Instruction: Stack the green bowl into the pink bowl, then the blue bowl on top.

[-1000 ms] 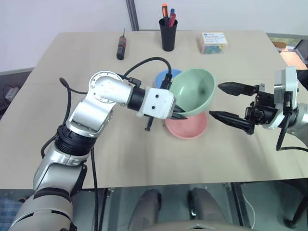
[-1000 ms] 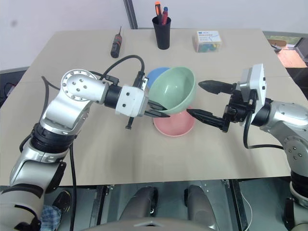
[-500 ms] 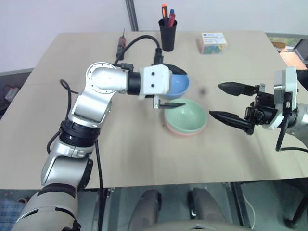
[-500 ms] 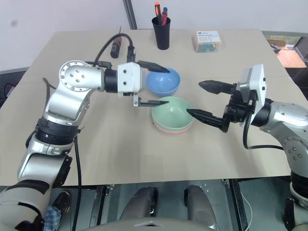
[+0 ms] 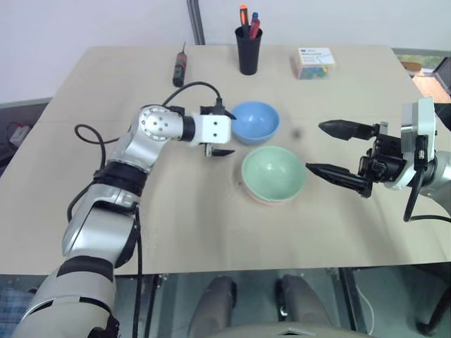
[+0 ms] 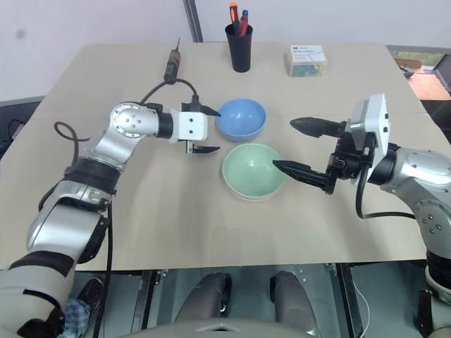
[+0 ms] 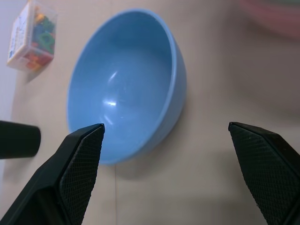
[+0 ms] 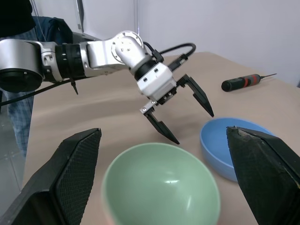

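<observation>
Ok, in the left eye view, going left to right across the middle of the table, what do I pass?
left gripper, open → blue bowl → green bowl, nested in the pink bowl → right gripper, open

blue bowl sky-blue | green bowl mint (plain) | pink bowl salmon

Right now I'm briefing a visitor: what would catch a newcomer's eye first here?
The green bowl nested in the pink bowl at mid-table, only a pink rim showing. Just behind it sits the blue bowl, with the open left claw poised at its side. The right claw hangs open on the stack's other side.
</observation>
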You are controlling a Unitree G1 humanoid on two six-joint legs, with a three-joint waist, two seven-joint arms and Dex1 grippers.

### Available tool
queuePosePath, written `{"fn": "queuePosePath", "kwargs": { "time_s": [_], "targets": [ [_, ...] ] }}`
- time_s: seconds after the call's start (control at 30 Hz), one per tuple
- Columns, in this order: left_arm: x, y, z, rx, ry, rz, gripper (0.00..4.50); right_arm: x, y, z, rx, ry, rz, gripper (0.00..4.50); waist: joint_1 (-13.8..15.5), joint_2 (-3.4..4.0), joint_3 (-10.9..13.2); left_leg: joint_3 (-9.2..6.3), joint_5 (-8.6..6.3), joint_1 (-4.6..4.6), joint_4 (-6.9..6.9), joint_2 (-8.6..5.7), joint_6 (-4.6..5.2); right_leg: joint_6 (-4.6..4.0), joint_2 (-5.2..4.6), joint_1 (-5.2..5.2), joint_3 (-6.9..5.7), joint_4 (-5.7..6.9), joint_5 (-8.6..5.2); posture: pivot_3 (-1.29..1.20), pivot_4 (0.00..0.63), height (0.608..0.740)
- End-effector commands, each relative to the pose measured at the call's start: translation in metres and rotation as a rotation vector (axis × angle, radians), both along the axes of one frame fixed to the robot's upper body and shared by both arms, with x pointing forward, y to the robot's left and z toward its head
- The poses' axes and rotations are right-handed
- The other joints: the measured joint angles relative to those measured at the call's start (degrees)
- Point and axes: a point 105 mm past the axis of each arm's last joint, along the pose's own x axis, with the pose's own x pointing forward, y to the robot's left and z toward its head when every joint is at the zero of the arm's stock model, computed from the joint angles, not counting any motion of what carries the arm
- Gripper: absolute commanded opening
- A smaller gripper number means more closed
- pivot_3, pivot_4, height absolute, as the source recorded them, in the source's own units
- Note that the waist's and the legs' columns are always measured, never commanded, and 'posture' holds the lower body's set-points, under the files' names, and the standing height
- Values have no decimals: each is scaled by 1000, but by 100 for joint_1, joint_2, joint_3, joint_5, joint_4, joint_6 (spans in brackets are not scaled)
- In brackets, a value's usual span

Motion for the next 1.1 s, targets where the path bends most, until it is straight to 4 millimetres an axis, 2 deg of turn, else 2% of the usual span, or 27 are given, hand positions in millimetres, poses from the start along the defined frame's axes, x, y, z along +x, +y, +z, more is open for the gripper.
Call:
{"fn": "queuePosePath", "kwargs": {
  "time_s": [0.03,0.4,0.5,0.77,0.8,0.97,1.1],
  "targets": [
    [8,-8,9,-28,-45,-8,4487,-5,-2,9,1,-53,-10,4500,-2,0,0,0,0,0,0,-1,0,0,0,0,0,0,0,0,150,712],
    [21,-20,-2,46,-47,1,4487,-7,-2,6,-5,-51,-27,4500,-26,-2,0,5,0,-2,2,-5,0,0,0,-2,0,6,0,0,150,712],
    [21,-23,-1,40,-46,-8,3700,-8,-3,5,-5,-52,-32,4500,-19,-2,0,3,0,-2,2,-4,0,0,0,-4,0,8,0,0,150,712],
    [22,-17,-5,61,-17,10,216,-7,-3,4,-6,-48,-33,4500,-16,-3,0,3,0,-2,6,-6,0,0,-2,-4,-1,12,0,0,150,712],
    [22,-16,-5,63,-16,11,61,-7,-3,4,-5,-48,-32,4500,-17,-3,0,3,0,-2,6,-6,0,0,-2,-4,0,13,0,0,150,712],
    [20,-13,-1,55,-32,-6,61,-6,-2,4,-3,-48,-25,4500,-18,-3,0,2,0,-1,8,-6,0,1,-2,-6,1,21,0,0,150,712],
    [7,-16,17,53,-78,-127,61,-7,-3,4,-10,-45,-25,4500,-19,-4,1,2,1,-1,12,-6,0,1,-2,-6,2,26,0,0,150,712]
  ]
}}
